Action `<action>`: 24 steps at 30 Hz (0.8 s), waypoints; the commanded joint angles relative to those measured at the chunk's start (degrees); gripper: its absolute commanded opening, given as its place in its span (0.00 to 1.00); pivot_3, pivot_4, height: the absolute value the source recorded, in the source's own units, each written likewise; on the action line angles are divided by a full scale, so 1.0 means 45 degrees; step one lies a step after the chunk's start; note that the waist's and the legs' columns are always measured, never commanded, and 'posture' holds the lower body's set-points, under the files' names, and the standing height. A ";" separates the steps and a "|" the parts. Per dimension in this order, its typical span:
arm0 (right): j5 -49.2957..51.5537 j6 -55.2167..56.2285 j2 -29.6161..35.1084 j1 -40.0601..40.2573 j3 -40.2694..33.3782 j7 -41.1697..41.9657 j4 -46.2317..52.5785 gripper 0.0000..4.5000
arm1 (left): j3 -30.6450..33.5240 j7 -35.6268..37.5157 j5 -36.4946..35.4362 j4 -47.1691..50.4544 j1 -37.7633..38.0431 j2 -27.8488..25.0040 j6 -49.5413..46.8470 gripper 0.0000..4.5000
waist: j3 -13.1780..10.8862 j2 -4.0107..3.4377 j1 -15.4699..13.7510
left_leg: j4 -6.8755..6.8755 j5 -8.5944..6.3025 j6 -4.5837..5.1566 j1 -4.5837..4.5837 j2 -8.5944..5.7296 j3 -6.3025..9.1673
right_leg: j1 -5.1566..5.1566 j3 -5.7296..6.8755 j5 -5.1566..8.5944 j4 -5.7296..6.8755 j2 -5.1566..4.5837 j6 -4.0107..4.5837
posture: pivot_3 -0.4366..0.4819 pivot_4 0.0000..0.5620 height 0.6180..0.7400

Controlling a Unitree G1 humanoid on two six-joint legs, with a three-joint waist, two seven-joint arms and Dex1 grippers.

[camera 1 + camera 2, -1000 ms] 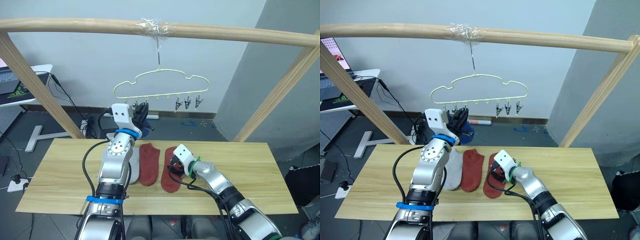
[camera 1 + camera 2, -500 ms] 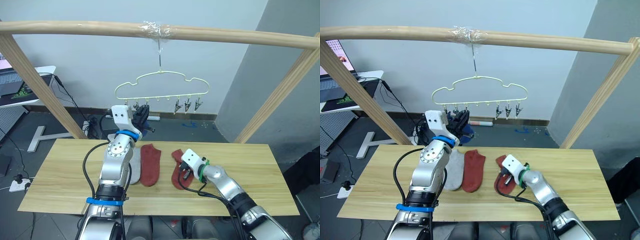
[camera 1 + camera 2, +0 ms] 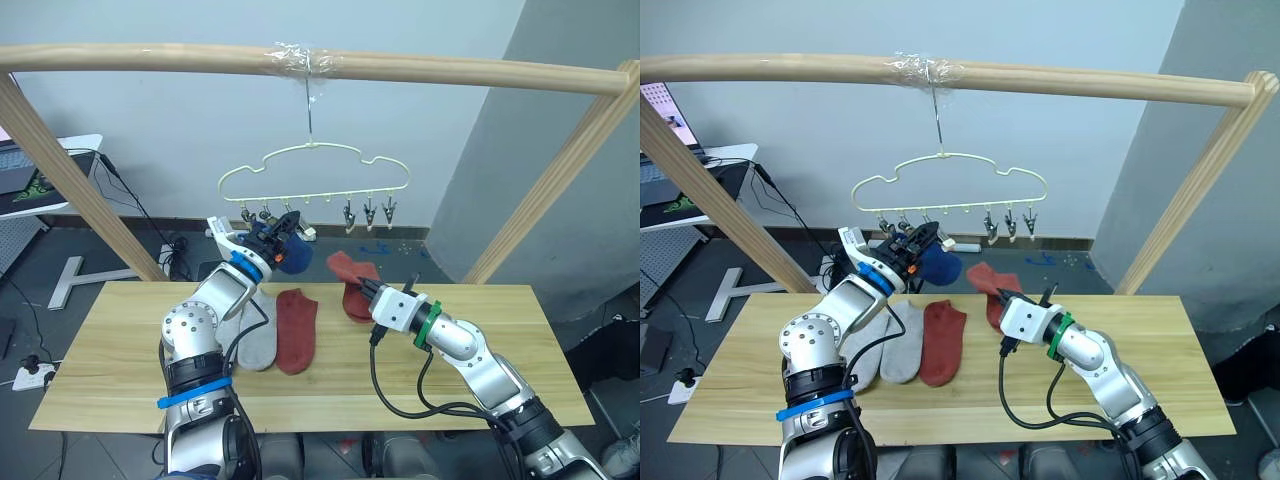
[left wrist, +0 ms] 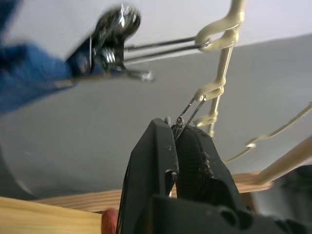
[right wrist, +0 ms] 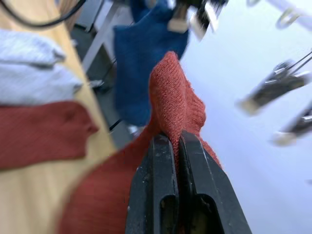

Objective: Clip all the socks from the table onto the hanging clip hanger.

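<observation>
Item: rust sock (image 3: 350, 283), lifted off the table (image 3: 500, 340), pinched at its cuff in my right gripper (image 3: 372, 292), body hanging toward six o'clock. Clip hanger (image 3: 313, 172) lies at eleven o'clock from that gripper. My left gripper (image 4: 174, 132), nearer, is pressed together on one clip (image 4: 187, 110). A blue sock (image 3: 292, 255) already hangs clipped.
</observation>
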State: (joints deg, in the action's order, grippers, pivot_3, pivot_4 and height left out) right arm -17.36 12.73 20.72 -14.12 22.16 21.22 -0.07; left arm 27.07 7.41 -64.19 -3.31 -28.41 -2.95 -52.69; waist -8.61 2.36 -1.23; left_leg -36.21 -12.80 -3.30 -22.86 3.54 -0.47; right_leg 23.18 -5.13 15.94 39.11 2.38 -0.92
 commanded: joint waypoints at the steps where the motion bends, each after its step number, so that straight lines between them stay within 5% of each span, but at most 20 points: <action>1: -0.0317 0.0399 -0.0287 -0.0377 -0.0174 -0.0376 0.0358 0.01 | -0.0145 -0.0194 -0.0690 0.0413 0.0061 -0.0043 -0.0356 0.02 | 0.0000 0.0000 -0.0026 | 0.0000 0.0001 -0.0001 -0.0001 0.0001 0.0003 | 0.0000 -0.0002 0.0000 -0.0002 0.0000 0.0001 | 0.64 0.25 1.00; 24: -0.0766 0.0602 -0.1211 -0.1201 0.0051 -0.0596 -0.0489 0.01 | -0.0633 0.0024 -0.1079 0.0751 0.0439 -0.0227 -0.0124 0.02 | 0.0004 0.0005 -0.0036 | 0.0002 0.0010 -0.0017 -0.0007 0.0001 0.0004 | 0.0002 -0.0008 -0.0003 -0.0007 -0.0004 0.0010 | 0.65 0.22 1.00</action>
State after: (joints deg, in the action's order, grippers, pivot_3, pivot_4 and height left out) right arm -20.56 14.38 15.47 -18.53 22.63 19.11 -2.75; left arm 25.03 6.88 -68.18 -2.11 -26.53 -3.71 -53.58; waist -8.59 2.38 -1.40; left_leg -36.20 -12.75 -3.38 -22.89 3.55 -0.46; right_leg 23.18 -5.17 15.92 39.07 2.36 -0.88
